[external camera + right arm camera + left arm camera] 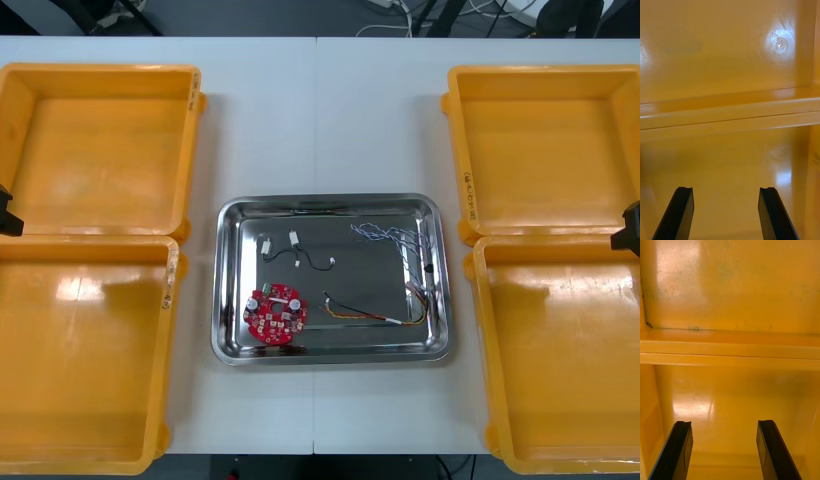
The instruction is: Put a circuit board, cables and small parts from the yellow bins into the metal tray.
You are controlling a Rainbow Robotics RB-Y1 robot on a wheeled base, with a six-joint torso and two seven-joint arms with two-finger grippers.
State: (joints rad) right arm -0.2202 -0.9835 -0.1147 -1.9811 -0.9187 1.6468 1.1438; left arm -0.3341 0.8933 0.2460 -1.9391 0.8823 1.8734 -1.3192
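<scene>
Apparently at the close of the job, the metal tray [330, 200] is sitting at the middle of the light counter [320, 110], carrying everything the task asks for. The left pair of yellow bins [100, 237] and the right pair of yellow bins [545, 238] are showing bare floors.

The round red circuit board [275, 312] is lying flat in the tray's near left corner; being round, it is offering no long axis. The red and yellow cable [360, 313] is stretching beside it along the near wall, its long axis running left to right across the tray and its pale end pointing toward the right wall. The twisted blue and white cable [385, 234] is starting in the far right corner and bending along the right wall toward the near edge. A short black cable with white connectors is resting in the far left area.

The left tool [724, 423] is hanging over the left bins, the rim between them lying ahead of its 2 black fingers [679, 450], which are spread wide and gripping nothing. The right tool [725, 189] is hanging likewise over the right bins, equally wide and equally bare. Both arms are probably being kept out at the sides so that the tray's load is lying unobstructed, with nothing apparently left to fetch.
</scene>
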